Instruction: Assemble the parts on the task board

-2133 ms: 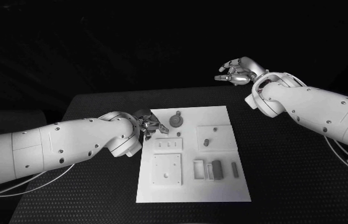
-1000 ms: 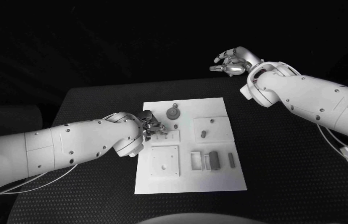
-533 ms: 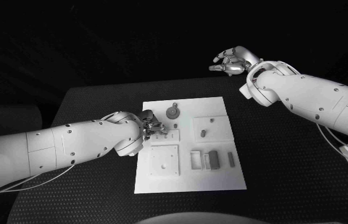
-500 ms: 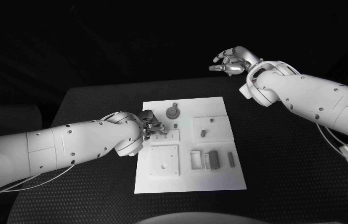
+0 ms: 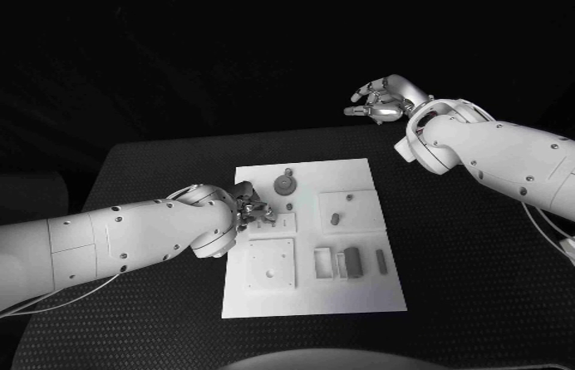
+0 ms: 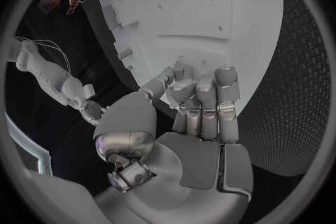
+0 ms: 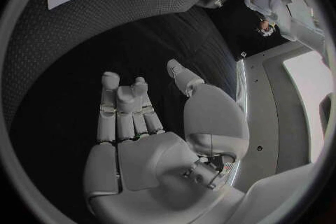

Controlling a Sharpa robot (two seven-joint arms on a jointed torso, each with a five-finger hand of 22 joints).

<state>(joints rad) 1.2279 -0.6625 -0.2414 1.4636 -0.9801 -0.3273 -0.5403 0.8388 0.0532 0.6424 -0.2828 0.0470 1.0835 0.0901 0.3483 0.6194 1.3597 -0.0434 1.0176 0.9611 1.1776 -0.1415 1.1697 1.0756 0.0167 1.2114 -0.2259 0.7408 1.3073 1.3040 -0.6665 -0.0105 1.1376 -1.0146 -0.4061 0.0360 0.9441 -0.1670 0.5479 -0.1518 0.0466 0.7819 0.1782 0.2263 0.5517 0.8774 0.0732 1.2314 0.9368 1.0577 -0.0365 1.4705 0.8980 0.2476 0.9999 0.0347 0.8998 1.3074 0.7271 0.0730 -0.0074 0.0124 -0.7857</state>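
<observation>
Left hand (image 5: pixel 252 210) works at the task board's (image 5: pixel 360 303) left edge, fingers curled together; whether they pinch a part cannot be told. Right hand (image 5: pixel 381 104) is raised beyond the table, fingers apart, holding nothing. Advice: align any part squarely over its recess, then press straight down.

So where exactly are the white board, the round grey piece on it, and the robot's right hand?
task board (image 5: pixel 360 299), head view, bare near corner of the plate.
round grey piece (image 5: pixel 287 185), head view, middle of its disc.
right hand (image 5: pixel 381 102), head view, middle of the raised hand.
</observation>
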